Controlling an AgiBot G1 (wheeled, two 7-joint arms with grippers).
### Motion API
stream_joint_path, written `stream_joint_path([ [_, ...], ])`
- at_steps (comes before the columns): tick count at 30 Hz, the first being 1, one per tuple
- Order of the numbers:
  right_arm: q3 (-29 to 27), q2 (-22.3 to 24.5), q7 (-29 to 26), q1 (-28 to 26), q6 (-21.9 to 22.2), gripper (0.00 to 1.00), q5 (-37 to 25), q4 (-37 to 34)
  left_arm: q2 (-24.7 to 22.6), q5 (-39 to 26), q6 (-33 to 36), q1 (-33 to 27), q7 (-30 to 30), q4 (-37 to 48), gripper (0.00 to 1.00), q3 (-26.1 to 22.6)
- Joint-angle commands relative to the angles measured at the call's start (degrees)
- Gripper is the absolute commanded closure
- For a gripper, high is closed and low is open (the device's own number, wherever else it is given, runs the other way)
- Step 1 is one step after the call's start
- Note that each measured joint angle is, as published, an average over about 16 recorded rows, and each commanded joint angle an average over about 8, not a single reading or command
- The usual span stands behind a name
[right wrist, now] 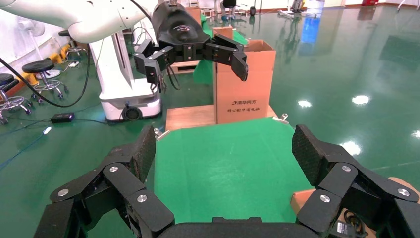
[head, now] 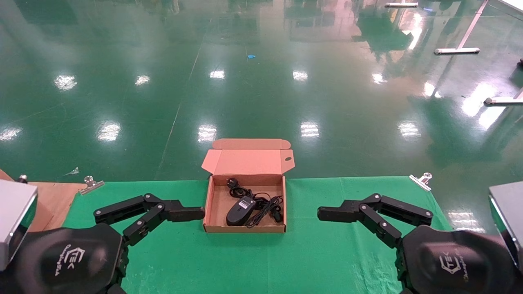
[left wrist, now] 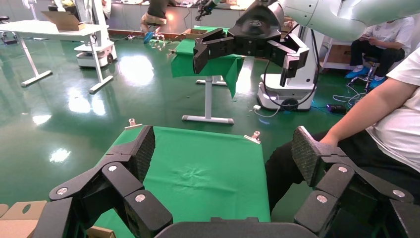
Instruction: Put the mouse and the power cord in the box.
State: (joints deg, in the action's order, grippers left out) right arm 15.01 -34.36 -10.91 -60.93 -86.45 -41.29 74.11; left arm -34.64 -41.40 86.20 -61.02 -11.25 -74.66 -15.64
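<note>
The brown cardboard box [head: 209, 206] stands open at the middle of the table's far edge, its lid leaning back. Inside it lie the black mouse [head: 240, 210] and, beside and behind it, the bundled power cord [head: 266, 206] with its plug [head: 234, 183] near the back wall. My left gripper [head: 192, 213] hovers just left of the box, open and empty. On the other side, my right gripper [head: 330, 213] is also open and empty, a little farther from the box. In the right wrist view, a box corner [right wrist: 303, 198] shows past one of the fingers [right wrist: 309, 153].
A green cloth [head: 286, 261] covers the table, held by metal clips [head: 90, 183] [head: 422, 180] at the far corners. Grey metal cases [head: 14, 212] [head: 508, 212] sit at both side edges. A seated person [left wrist: 386, 114] is off the table's right end; a tall carton [right wrist: 245, 84] stands beyond the left end.
</note>
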Motion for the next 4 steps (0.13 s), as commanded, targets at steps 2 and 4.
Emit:
stream_joint_path([
  [2, 0.40, -0.25, 0.09, -0.24, 0.31, 0.00, -0.22, -0.21, -0.14, -0.17, -0.21, -0.20, 0.22, 0.40, 0.00, -0.14],
  [4, 0.47, -0.30, 0.11, -0.29, 0.36, 0.00, -0.26, -0.25, -0.16, -0.20, -0.23, -0.23, 0.25, 0.48, 0.00, -0.16],
])
